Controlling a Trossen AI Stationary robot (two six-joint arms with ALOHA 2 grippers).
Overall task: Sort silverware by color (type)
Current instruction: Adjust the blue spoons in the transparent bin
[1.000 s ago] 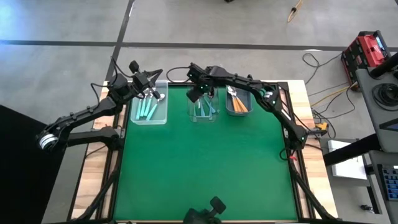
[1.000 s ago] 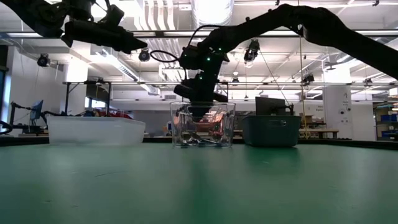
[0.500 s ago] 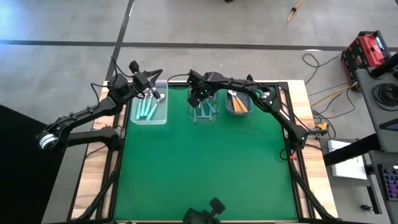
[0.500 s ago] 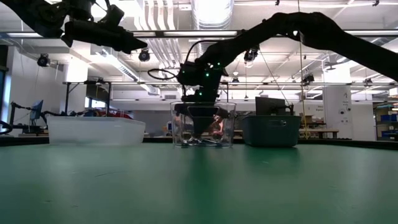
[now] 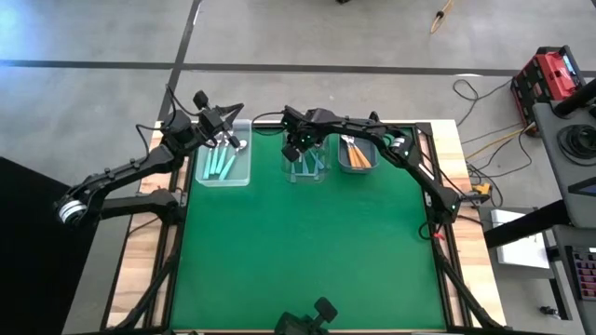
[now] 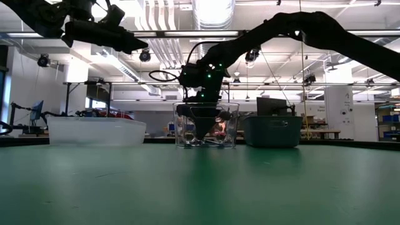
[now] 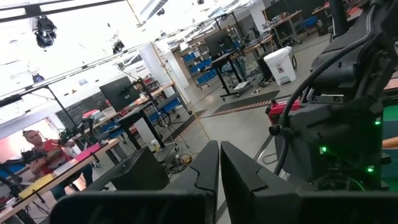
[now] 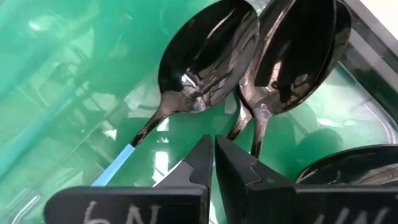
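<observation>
Seen from above: three bins in a row at the far edge of a green mat [image 5: 307, 251]. Mint-handled spoons [image 5: 222, 163] in the left bin [image 5: 244, 177], blue-handled spoons [image 5: 310, 166] in the middle bin [image 5: 304, 178], orange-handled spoons [image 5: 353, 154] in the right bin [image 5: 372, 166]. No loose spoons on the mat.

Right gripper [image 8: 214, 155] lowered into the middle bin, jaws pressed together, holding nothing, tips just above dark spoon bowls [image 8: 211, 46]. Left gripper [image 7: 219, 163] raised over the left bin, jaws likewise together and empty.

Probably light, stiff pieces. Glossy, curved bowls likely to slip from a pinch and to nest together. Best grasped across the thin plastic handle [image 8: 112, 173], near the neck, where flatter and less slick.
</observation>
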